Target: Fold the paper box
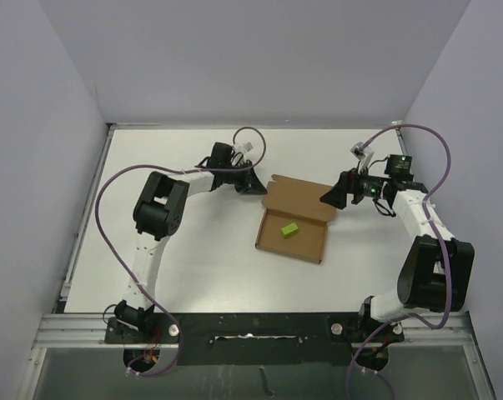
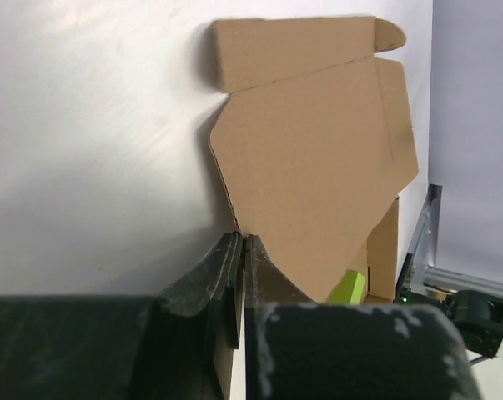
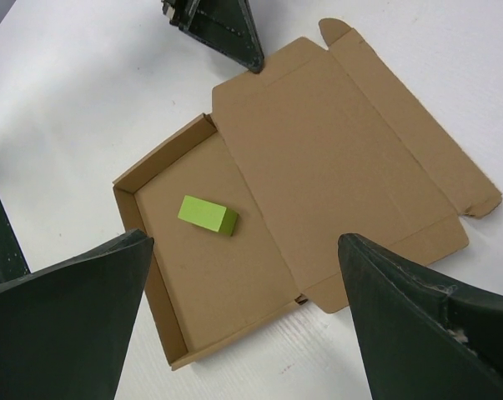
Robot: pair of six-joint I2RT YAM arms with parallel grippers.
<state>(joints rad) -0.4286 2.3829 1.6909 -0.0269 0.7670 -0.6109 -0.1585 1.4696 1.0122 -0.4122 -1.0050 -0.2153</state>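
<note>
The paper box (image 1: 293,225) lies opened out on the white table, brown tray nearest the arms and lid (image 3: 318,158) spread flat behind it. A small yellow-green block (image 3: 207,214) sits inside the tray. My left gripper (image 2: 241,237) is at the middle of the lid's left edge, jaws pressed together with the cardboard edge (image 2: 318,150) running into the tips. In the top view this gripper (image 1: 264,190) touches that edge. My right gripper (image 3: 244,240) hovers wide open above the box's right side, holding nothing, and its tip (image 1: 324,200) is over the lid's right end.
Grey walls close in the table on the left, back and right. A metal rail (image 1: 251,321) carrying both arm bases runs along the near edge. Purple cables (image 1: 109,217) loop beside each arm. Bare white table (image 1: 201,267) surrounds the box.
</note>
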